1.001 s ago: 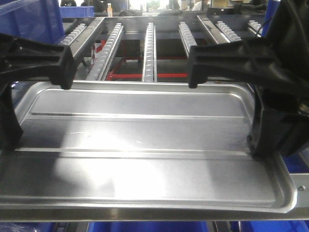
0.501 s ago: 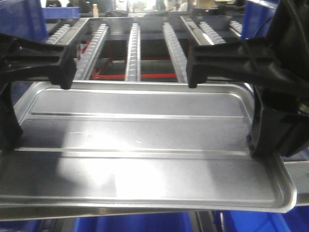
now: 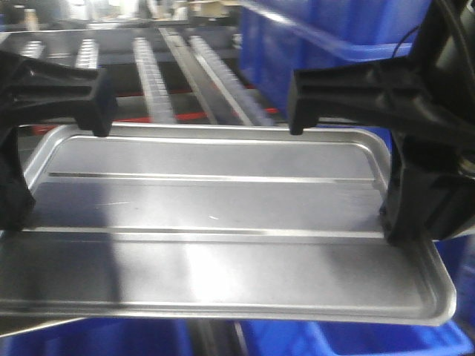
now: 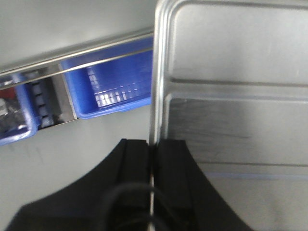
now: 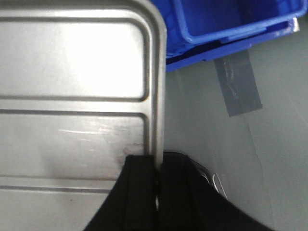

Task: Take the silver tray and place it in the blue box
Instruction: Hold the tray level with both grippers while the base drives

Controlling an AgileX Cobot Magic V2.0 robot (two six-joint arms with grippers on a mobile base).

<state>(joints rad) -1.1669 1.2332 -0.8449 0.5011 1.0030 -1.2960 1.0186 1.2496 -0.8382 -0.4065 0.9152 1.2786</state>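
Pinching the shiny ribbed rectangular metal tray (image 3: 223, 200) by its rims in my left pincer (image 4: 153, 156) and right pincer (image 5: 158, 166); thin grips, so mismatched arms could drop it.

Bright light from above lays a soft white glare on the shallow shiny rectangular silver metal tray (image 3: 223, 215) between the black fingers (image 3: 89, 104), which show as featureless dark shapes. Beyond the fingers the grey roller rails (image 3: 152, 81) are smeared with blur, and both wrist views go soft nearest the fingers.
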